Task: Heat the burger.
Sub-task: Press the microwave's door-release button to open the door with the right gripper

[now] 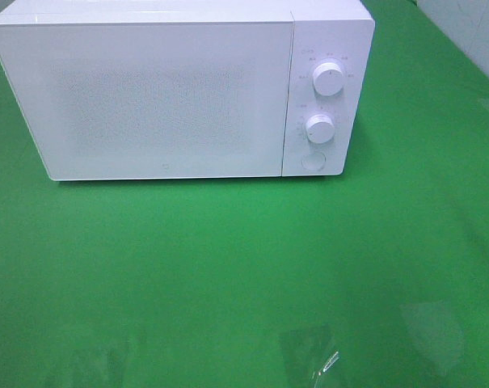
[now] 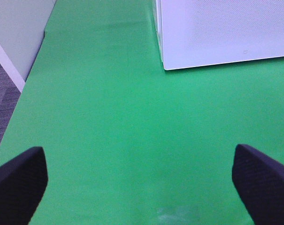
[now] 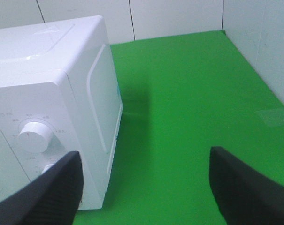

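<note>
1. Exterior high view: the microwave [image 1: 179,89] stands on the green table [image 1: 244,267] with its door [image 1: 147,105] shut; the burger is in none of the three views, so I cannot tell whether it sits inside the microwave or somewhere out of frame.
2. The left gripper [image 2: 139,185] hovers in front of the microwave's door end, jaws spread wide with nothing between them; the right gripper [image 3: 146,187] hangs beside the microwave's dial end, jaws likewise apart and empty.
3. Risk, as I judge it: turning the upper dial [image 1: 329,79] on a microwave with no burger inside (nothing here proves one is) would heat nothing; pulling the door without knowing where the burger is wastes the move.
4. One right finger [image 3: 52,192] looks close to the microwave's front corner; a careless swing could shove the casing askew, or catch the lower dial [image 1: 319,128] instead of the one meant.
</note>
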### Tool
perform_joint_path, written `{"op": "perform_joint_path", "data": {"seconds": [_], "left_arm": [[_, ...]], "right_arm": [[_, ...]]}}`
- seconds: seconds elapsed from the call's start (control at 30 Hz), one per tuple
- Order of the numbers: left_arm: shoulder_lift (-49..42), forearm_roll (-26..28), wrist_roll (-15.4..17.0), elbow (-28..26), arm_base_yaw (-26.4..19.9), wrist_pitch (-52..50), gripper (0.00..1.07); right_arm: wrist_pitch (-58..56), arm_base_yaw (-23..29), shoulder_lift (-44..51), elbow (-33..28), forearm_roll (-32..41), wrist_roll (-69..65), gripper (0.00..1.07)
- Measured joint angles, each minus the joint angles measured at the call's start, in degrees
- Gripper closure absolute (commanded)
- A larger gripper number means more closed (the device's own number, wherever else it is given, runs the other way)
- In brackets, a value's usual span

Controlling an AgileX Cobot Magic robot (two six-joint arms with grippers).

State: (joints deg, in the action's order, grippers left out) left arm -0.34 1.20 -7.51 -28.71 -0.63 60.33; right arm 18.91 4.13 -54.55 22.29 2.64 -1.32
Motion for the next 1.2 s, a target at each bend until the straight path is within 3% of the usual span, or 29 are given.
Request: {"op": "perform_joint_path", "data": {"seconds": [0.17,0.33,0.77,0.9,1.0,1.13,1.2], "left_arm": [[0.0,0.0,0.0,0.0,0.0,0.0,0.07],[0.0,0.0,0.0,0.0,0.0,0.0,0.07],[0.0,-0.06,0.0,0.0,0.0,0.0,0.07],[0.0,-0.06,0.0,0.0,0.0,0.0,0.07],[0.0,-0.06,0.0,0.0,0.0,0.0,0.07],[0.0,-0.06,0.0,0.0,0.0,0.0,0.07],[0.0,-0.06,0.0,0.0,0.0,0.0,0.07]], "right_arm": [[8.37,0.0,-2.98,-3.5,0.86,-0.23,0.34],[14.78,3.27,-6.76,-5.96,4.58,-0.4,0.34],[30.94,19.71,-22.46,-7.16,16.79,-0.11,0.34],[37.64,28.36,-30.25,-7.05,24.01,-0.4,0.34],[38.33,29.68,-31.34,-6.93,25.15,-1.09,0.34],[38.96,33.69,-35.01,-5.33,27.79,-6.53,0.34],[39.25,35.81,-37.87,-3.21,28.07,-15.7,0.35]]}}
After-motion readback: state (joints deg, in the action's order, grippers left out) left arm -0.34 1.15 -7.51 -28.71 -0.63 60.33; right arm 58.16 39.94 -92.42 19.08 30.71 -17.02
